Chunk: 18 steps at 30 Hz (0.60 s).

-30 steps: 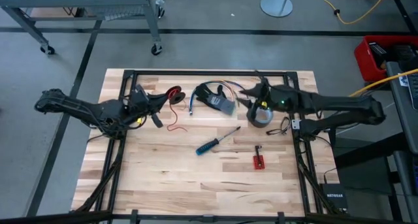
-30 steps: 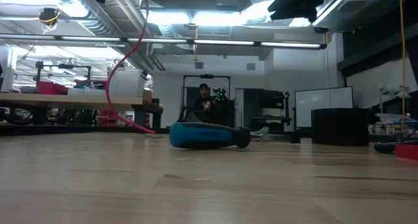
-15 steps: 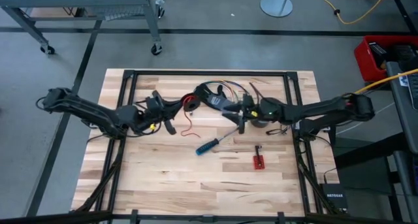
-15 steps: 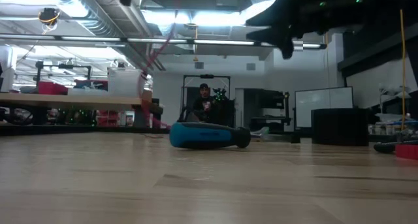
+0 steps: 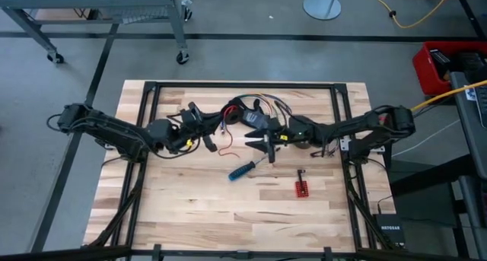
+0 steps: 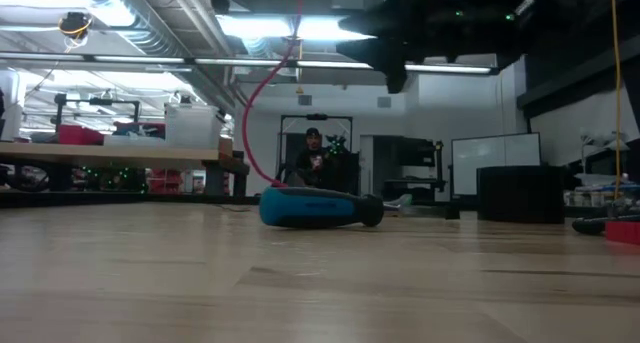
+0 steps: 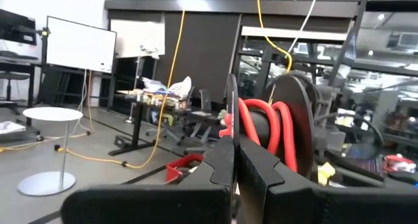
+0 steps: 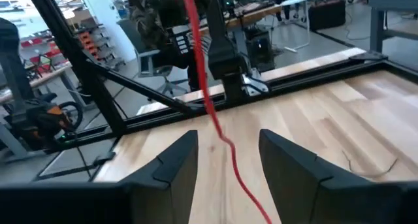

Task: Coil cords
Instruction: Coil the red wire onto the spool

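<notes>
A red cord (image 7: 262, 134) is wound on a small black spool (image 5: 226, 114) held above the table's far middle, with my left gripper (image 7: 233, 160) shut on it. The cord's loose length (image 6: 262, 123) hangs down, and its end (image 5: 225, 150) lies on the table. My right gripper (image 5: 259, 146) hovers just right of that length, level and open. In the right wrist view the red cord (image 8: 208, 96) hangs out beyond the gripper's (image 8: 228, 166) spread fingers, which touch nothing. More thin dark cords (image 5: 327, 150) lie under the right arm. My left gripper pinches the spool's thin black flange (image 7: 233, 110) at its rim between its two shut fingers. The fingers come roughly level from the table's left. The spool is lifted clear, and the red cord's loose length hangs slack below it to the table.
A blue-handled screwdriver (image 5: 245, 168) lies on the table near the middle, and a small red board (image 5: 302, 188) lies to its right. A black device with coloured wires (image 5: 253, 116) sits at the far middle. A person sits far behind the table (image 6: 314, 155).
My left gripper has carried the spool toward the table's right edge, and the hanging red cord has swung along with it. My right gripper has come down and moved toward the table's left, tipping from pointing downward to level. It has stayed open.
</notes>
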{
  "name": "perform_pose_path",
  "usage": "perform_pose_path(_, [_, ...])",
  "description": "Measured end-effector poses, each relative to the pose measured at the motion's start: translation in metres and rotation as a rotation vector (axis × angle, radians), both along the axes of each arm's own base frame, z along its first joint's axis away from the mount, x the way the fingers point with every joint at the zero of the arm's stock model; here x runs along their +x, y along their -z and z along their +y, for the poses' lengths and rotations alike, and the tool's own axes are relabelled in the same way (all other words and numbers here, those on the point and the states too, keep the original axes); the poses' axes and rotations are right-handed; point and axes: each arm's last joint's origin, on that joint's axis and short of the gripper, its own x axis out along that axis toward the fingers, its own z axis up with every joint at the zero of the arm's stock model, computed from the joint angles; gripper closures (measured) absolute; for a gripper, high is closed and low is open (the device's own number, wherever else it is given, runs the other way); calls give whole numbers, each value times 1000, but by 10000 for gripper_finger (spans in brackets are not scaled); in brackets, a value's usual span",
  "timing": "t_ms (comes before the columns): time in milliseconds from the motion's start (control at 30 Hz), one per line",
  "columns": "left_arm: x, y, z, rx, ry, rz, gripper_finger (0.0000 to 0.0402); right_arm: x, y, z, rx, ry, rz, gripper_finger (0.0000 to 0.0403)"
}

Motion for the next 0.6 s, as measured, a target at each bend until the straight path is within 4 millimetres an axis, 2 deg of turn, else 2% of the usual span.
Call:
perform_pose_path(233, [3,-9,2,28,-19,-10,402,23,2,-1,-29,-2,8,235])
perform_pose_path(600, [3,-8,2,41,-23,1,401,51,7,-2,-50,-26,15,235])
